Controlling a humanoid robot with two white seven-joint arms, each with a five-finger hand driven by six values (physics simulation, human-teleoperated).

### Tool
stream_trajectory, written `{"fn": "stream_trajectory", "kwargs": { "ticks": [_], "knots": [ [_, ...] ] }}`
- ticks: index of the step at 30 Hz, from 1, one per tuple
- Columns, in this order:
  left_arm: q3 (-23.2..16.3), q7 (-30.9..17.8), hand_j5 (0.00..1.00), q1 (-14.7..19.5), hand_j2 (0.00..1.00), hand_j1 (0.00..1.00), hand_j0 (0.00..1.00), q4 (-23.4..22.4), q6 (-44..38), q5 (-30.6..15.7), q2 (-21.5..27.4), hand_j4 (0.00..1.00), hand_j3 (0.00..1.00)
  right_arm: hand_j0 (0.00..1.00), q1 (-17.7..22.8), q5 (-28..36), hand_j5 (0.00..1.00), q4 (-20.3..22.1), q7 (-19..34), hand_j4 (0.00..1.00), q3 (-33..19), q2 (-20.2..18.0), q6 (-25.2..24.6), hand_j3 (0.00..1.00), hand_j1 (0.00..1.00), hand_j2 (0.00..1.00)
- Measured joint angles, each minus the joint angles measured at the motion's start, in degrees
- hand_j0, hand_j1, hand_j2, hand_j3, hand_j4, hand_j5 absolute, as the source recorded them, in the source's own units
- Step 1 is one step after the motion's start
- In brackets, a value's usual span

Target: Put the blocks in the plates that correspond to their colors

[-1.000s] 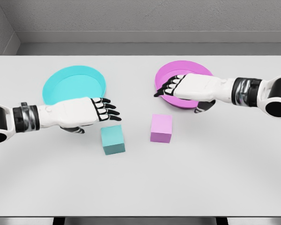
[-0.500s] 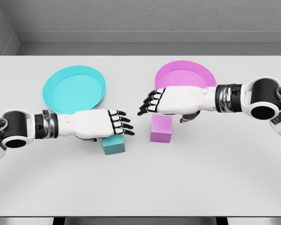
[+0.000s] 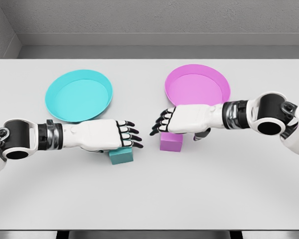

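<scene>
The teal block point(image 3: 121, 155) sat under the left hand point(image 3: 102, 134), the pink block point(image 3: 171, 142) under the right hand point(image 3: 182, 119); both hands' fingers were extended, gripping nothing. An off-centre closure could push or twist a block away. Being cubes, they had no long axis; their faces sat slightly skewed to the table point(image 3: 149, 199) edge. The teal plate point(image 3: 78, 94) and pink plate point(image 3: 197, 84) lay behind the knuckles.

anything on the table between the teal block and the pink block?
Nothing: in the head view, only bare table separates the teal block from the pink block.
</scene>
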State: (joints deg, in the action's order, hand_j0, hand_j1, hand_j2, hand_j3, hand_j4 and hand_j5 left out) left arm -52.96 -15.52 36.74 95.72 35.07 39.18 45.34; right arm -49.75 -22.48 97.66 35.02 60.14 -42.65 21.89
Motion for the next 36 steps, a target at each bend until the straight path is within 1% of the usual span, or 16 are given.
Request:
{"fn": "stream_trajectory", "kwargs": {
  "ticks": [2, 6, 11, 12, 14, 15, 19, 25, 27, 30, 34, 36],
  "knots": [
    [0.0, 0.0, 0.85, 0.0, 0.85, 0.85, 0.85, 0.3, 0.0, 0.0, 0.1, 0.85, 0.85, 1.00, 0.0, -0.1, 1.00, -0.1, 0.0, 1.00, 0.1, 0.0, -0.1, 1.00, 1.00, 1.00],
    [0.0, -0.1, 0.74, 0.0, 0.74, 0.74, 0.74, 0.6, 0.0, 0.1, 0.5, 0.74, 0.74, 1.00, -0.1, -0.1, 1.00, -0.3, 0.0, 1.00, 0.6, 0.1, -0.2, 1.00, 1.00, 1.00],
    [0.0, 0.0, 0.64, 0.0, 0.64, 0.64, 0.64, 0.9, 0.0, 0.1, 1.1, 0.64, 0.64, 1.00, -0.1, -0.1, 1.00, -2.0, 0.0, 1.00, 1.9, 1.2, -0.2, 1.00, 1.00, 1.00],
    [0.0, 0.0, 0.62, 0.0, 0.62, 0.62, 0.62, 1.0, 0.0, 0.0, 1.2, 0.62, 0.62, 0.97, -0.1, -0.1, 0.97, -2.2, 0.0, 0.97, 2.0, 1.3, -0.2, 0.97, 0.97, 0.97],
    [0.1, 0.0, 0.58, 0.0, 0.58, 0.58, 0.58, 1.0, -0.1, 0.1, 1.3, 0.58, 0.58, 0.64, -0.1, -0.1, 0.64, -2.5, 0.0, 0.64, 2.1, 1.5, -0.3, 0.64, 0.64, 0.64],
    [0.1, 0.0, 0.58, 0.0, 0.58, 0.58, 0.58, 1.1, -0.1, 0.1, 1.3, 0.58, 0.58, 0.53, -0.1, -0.1, 0.53, -2.5, 0.0, 0.53, 2.1, 1.6, -0.3, 0.53, 0.53, 0.53],
    [0.1, 0.1, 0.56, 0.0, 0.56, 0.56, 0.56, 1.1, -0.1, -0.1, 1.7, 0.56, 0.56, 0.53, -0.1, 0.0, 0.53, -2.7, -0.2, 0.53, 2.1, 1.6, -0.3, 0.53, 0.53, 0.53],
    [0.8, 0.1, 0.56, 0.9, 0.56, 0.56, 0.56, 1.0, 0.0, -0.3, 2.6, 0.56, 0.56, 0.53, -0.3, -0.3, 0.53, -3.1, 0.0, 0.53, 2.1, 1.6, -0.3, 0.53, 0.53, 0.53],
    [1.5, 0.2, 0.56, 0.9, 0.56, 0.56, 0.56, 1.0, 0.0, -1.4, 3.1, 0.56, 0.56, 0.53, -0.3, -0.4, 0.53, -3.1, -0.1, 0.53, 1.9, 1.6, -0.3, 0.53, 0.53, 0.53],
    [3.2, 0.2, 0.56, 0.9, 0.56, 0.56, 0.56, 0.8, 0.0, -3.3, 3.5, 0.56, 0.56, 0.53, -1.3, -0.7, 0.53, -3.0, -0.1, 0.53, 1.6, 1.7, -0.2, 0.53, 0.53, 0.53],
    [5.1, 0.2, 0.56, 0.8, 0.56, 0.56, 0.56, 0.5, 0.0, -4.7, 3.7, 0.56, 0.56, 0.53, -1.8, -0.7, 0.53, -2.7, -0.1, 0.53, 0.6, 1.7, -0.2, 0.53, 0.53, 0.53],
    [6.2, 0.1, 0.54, 1.2, 0.54, 0.54, 0.54, 0.4, 0.0, -5.3, 3.7, 0.54, 0.54, 0.53, -1.8, -0.6, 0.53, -2.6, 0.0, 0.53, -0.3, 1.7, -0.2, 0.53, 0.53, 0.53]
  ]
}}
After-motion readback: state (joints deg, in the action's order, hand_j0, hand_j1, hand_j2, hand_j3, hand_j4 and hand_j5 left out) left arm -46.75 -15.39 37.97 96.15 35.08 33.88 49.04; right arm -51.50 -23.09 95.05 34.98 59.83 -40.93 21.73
